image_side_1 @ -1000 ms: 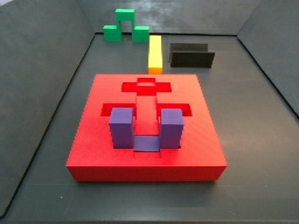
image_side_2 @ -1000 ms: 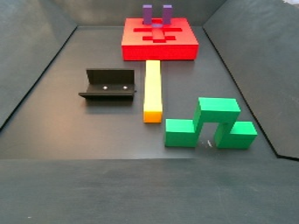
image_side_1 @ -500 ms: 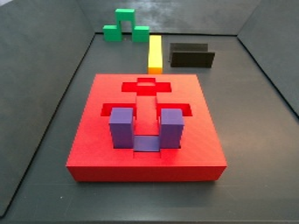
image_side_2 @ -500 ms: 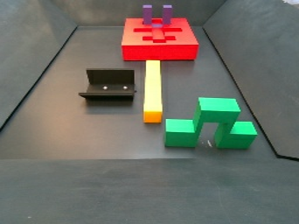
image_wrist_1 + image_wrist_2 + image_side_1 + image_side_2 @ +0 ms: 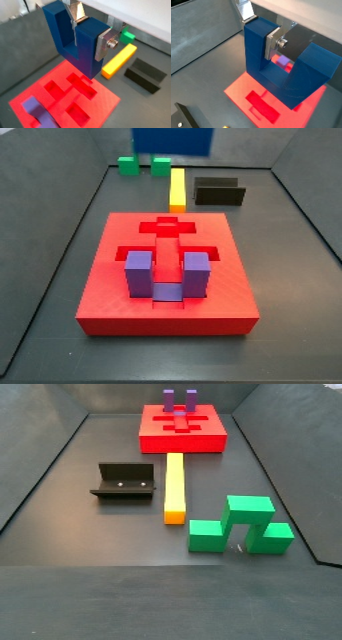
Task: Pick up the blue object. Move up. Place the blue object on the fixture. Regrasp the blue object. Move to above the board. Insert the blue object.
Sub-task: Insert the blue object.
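The gripper (image 5: 90, 30) hangs above the board (image 5: 100, 102), its silver fingers (image 5: 273, 43) clamped on one prong of the blue object (image 5: 75, 42), which points base-down between them. Both wrist views show this grip; in a side view only the blue object (image 5: 173, 140) shows at the top edge, while the other side view shows neither it nor the gripper. The purple block (image 5: 167, 276) sits in the board, and the yellow bar (image 5: 174, 486) lies beside the fixture (image 5: 123, 483), near the green block (image 5: 242, 525)
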Available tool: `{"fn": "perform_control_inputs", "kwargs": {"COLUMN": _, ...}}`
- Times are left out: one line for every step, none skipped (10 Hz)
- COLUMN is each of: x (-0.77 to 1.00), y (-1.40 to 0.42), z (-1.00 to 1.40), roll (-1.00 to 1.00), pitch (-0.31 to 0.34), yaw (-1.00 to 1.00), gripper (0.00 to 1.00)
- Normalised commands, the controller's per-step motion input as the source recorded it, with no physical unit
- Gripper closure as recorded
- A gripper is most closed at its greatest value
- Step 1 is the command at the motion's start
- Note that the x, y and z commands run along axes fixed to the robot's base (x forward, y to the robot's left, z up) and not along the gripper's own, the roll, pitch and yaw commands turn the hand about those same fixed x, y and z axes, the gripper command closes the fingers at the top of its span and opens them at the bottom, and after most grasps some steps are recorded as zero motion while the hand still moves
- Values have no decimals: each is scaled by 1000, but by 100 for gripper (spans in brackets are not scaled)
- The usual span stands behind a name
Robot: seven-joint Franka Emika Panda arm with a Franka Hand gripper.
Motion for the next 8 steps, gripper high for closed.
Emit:
{"fn": "perform_control_inputs", "kwargs": {"x": 146, "y": 237, "z": -546, "roll": -284, "pitch": -144, "yaw": -66, "gripper": 100}}
{"fn": "perform_control_inputs", "kwargs": {"x": 0, "y": 243, "z": -417, "roll": -343, "pitch": -184, "yaw": -117, "gripper": 100}}
{"fn": "perform_control_inputs", "kwargs": {"x": 20, "y": 269, "z": -374, "roll": -369, "pitch": -181, "yaw": -83, "gripper": 100}}
{"fn": "perform_control_inputs", "kwargs": {"x": 0, "y": 277, "z": -320, "roll": -396, "pitch": -203, "yaw": -46, "gripper": 100}}
{"fn": "perform_control_inputs", "kwargs": {"x": 0, "y": 280, "z": -286, "roll": -397, "pitch": -230, "yaw": -31, "gripper": 100}}
{"fn": "perform_control_inputs", "kwargs": {"x": 0, "y": 9, "z": -309, "roll": -180, "pitch": -273, "yaw": 0, "gripper": 100}}
{"fn": "perform_control_inputs", "kwargs": {"x": 0, "y": -100, "z": -220, "roll": 67, "pitch": -201, "yaw": 0, "gripper": 100}}
{"fn": "perform_control_inputs", "kwargs": {"x": 0, "y": -77, "z": -397, "roll": 30, "pitch": -220, "yaw": 0, "gripper": 100}}
